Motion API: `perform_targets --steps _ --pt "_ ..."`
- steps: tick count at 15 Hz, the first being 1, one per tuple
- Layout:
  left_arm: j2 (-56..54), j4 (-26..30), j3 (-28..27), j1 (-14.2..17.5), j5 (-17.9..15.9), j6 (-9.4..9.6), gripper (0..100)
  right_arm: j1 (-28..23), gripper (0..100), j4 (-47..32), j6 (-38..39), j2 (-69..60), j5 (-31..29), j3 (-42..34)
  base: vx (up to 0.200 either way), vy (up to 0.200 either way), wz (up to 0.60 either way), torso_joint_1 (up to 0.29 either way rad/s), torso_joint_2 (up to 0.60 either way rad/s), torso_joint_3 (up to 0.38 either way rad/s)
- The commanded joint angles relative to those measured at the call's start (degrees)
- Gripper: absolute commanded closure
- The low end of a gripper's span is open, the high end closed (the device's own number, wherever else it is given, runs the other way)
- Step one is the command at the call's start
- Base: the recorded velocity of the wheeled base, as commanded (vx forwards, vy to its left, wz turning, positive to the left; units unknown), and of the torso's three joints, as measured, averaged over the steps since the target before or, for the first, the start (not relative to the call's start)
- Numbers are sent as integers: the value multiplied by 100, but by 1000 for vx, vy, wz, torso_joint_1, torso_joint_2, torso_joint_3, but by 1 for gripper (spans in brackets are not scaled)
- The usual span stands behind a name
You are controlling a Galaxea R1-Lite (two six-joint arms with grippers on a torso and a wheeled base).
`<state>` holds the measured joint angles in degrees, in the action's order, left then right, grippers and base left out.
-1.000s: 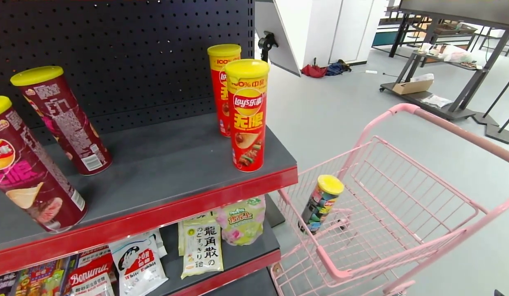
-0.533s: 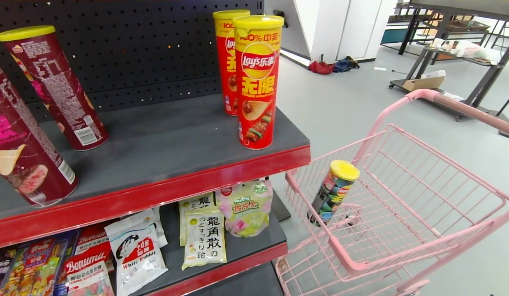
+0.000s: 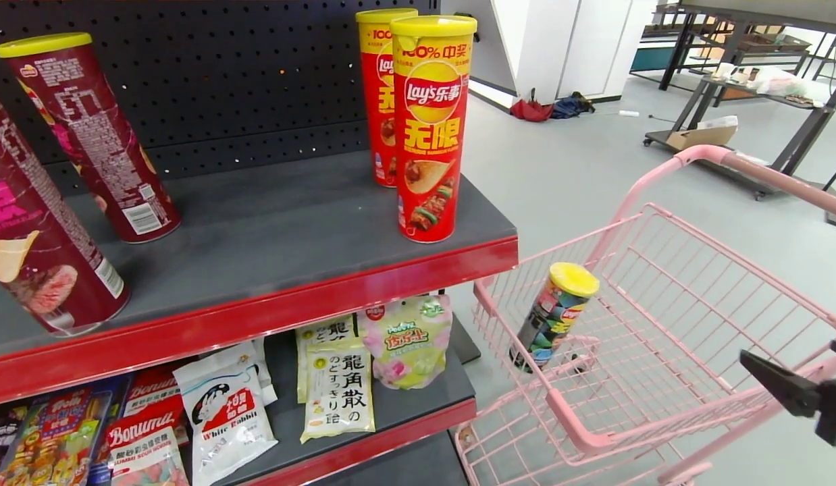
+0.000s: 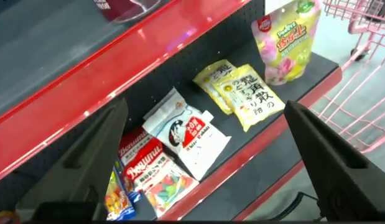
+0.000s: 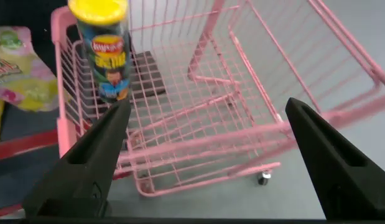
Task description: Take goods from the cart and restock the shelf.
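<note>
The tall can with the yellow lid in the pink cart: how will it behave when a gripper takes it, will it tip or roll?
The can is tall and narrow and stands on the wire floor of the cart, so a side push would probably tip it. Its round body would likely roll once down. Its glossy wrap may slip.

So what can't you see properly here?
- Maroon can: top cut off by the head view's left edge.
- Cart can: bottom half-hidden behind the cart wires, head view.
- Candy bags: cut off at the head view's bottom corner.
</note>
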<state>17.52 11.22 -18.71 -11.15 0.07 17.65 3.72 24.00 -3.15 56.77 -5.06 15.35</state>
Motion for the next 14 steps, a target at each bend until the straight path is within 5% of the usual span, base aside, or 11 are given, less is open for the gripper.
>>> perform_targets --steps 1,4,8,11,14 --pt "235 -5 -80 -10 -113 -350 0 -11 0 711 148 2180 488 636 0 0 0 0 0 0" --pt "481 21 -291 -10 -464 -842 0 94 0 1344 -107 3033 541 645 0 0 0 0 0 0" --pt "577 21 -282 -10 -640 -842 0 797 0 2601 235 4149 690 610 0 0 0 0 0 0" --pt "744 30 -317 -10 -631 -842 0 832 0 3901 174 4993 690 504 0 0 0 0 0 0" --pt "806 30 -317 -10 -623 -834 0 771 0 4262 183 5283 673 495 0 0 0 0 0 0"
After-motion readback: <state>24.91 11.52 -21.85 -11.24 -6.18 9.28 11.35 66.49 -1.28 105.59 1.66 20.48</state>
